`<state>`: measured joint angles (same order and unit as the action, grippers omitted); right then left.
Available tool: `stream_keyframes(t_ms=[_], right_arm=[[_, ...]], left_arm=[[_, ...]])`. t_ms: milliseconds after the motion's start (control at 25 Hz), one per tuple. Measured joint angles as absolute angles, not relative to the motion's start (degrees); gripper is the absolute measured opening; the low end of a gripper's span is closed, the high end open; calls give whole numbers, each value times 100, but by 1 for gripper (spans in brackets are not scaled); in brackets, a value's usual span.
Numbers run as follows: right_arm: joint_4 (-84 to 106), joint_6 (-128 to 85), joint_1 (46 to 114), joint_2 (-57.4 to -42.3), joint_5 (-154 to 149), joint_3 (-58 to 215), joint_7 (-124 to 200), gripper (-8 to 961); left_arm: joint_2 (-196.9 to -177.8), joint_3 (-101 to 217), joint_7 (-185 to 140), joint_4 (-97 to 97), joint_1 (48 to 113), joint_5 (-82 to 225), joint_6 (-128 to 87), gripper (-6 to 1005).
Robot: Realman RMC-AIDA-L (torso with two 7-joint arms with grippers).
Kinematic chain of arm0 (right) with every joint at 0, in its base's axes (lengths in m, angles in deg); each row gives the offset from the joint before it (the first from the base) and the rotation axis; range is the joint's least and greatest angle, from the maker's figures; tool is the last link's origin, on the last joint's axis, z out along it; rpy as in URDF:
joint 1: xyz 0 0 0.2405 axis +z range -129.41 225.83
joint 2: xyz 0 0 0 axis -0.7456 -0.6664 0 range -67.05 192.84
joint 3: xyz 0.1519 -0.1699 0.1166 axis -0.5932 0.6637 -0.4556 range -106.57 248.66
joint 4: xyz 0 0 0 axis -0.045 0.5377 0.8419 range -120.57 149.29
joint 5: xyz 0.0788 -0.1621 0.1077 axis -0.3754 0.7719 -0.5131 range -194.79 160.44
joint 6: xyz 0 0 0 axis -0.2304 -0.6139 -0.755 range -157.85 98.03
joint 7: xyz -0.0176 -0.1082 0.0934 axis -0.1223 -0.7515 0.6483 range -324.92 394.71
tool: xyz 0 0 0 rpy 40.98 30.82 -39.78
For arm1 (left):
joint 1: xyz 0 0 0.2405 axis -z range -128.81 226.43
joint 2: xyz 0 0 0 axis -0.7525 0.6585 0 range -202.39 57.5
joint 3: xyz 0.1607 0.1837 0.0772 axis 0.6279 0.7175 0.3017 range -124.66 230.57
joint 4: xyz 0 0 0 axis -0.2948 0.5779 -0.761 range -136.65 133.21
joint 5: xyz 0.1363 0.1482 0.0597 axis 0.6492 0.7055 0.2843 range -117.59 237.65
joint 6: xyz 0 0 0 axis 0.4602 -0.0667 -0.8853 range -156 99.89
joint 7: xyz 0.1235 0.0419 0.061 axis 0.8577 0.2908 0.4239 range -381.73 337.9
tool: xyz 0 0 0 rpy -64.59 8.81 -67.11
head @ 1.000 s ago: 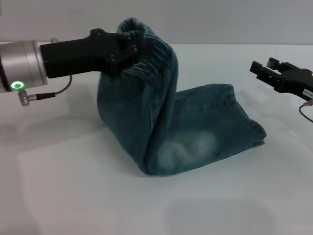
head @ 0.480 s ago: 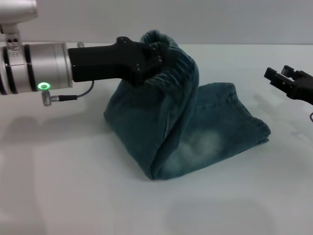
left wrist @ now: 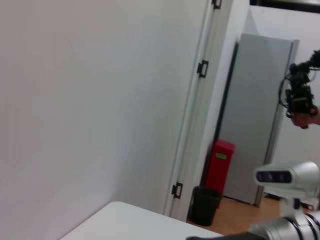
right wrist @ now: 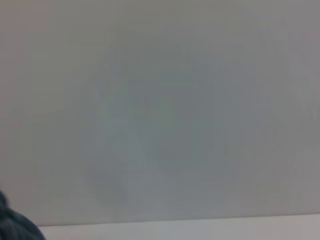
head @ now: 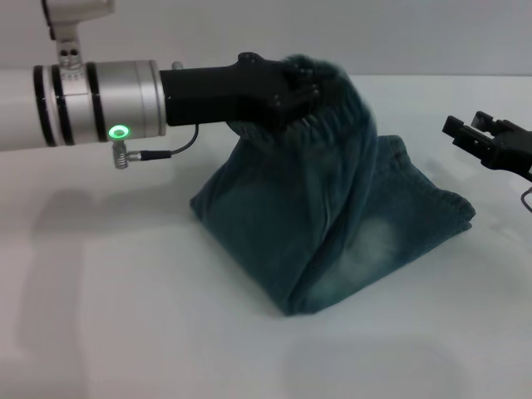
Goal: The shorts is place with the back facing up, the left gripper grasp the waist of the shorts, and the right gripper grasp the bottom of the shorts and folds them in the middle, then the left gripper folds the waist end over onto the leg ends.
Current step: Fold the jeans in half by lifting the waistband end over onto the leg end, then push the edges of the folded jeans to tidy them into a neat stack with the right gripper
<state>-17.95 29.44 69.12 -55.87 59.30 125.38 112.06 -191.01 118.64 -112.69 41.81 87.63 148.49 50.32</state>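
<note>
Shorts (head: 349, 233) of blue-green faded denim are your landmark: they stand on the white table (head: 125, 332) as a tent-shaped heap, with the gathered elastic waist (head: 332, 91) lifted at the top and the lower fold resting on the table. You see a pale worn patch (head: 378, 241) on the side of the heap nearest to the head camera. Your left gripper (head: 291, 96), the slim black claw on a wrist with a silver ring, comes in from the left of the shorts and its fingers are clamped on the waist, holding it above the rest of the cloth. The leg ends (head: 453, 208) lie flat on the table at the right side of the shorts, partly hidden behind the raised denim. Your right gripper (head: 474, 133), the blocky black claw, hangs to the right of the shorts, apart from the cloth, with its fingers spread and holding nothing.
</note>
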Motion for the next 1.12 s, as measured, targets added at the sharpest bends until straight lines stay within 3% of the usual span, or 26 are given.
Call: stream_keyframes(t_ms=[360, 800, 960, 1120], right_arm=[[-1714, 2959, 6931, -5584, 5938, 12523, 11206, 633], [-1837, 2990, 6883, -5584, 5904, 12397, 11206, 633], [-2042, 3307, 6872, -5579, 5906, 12307, 11206, 633], [-2591, 4134, 6866, -5556, 6037, 12262, 11301, 633]], left_arm=[[-19101, 12314, -11572, 4279, 8871, 14778, 4519, 215], [-19090, 12260, -11517, 4308, 8767, 14610, 4536, 612], [-19072, 12056, -10516, 4308, 8056, 13247, 4424, 808], [-19078, 11922, -9734, 4030, 7646, 12247, 4349, 804]])
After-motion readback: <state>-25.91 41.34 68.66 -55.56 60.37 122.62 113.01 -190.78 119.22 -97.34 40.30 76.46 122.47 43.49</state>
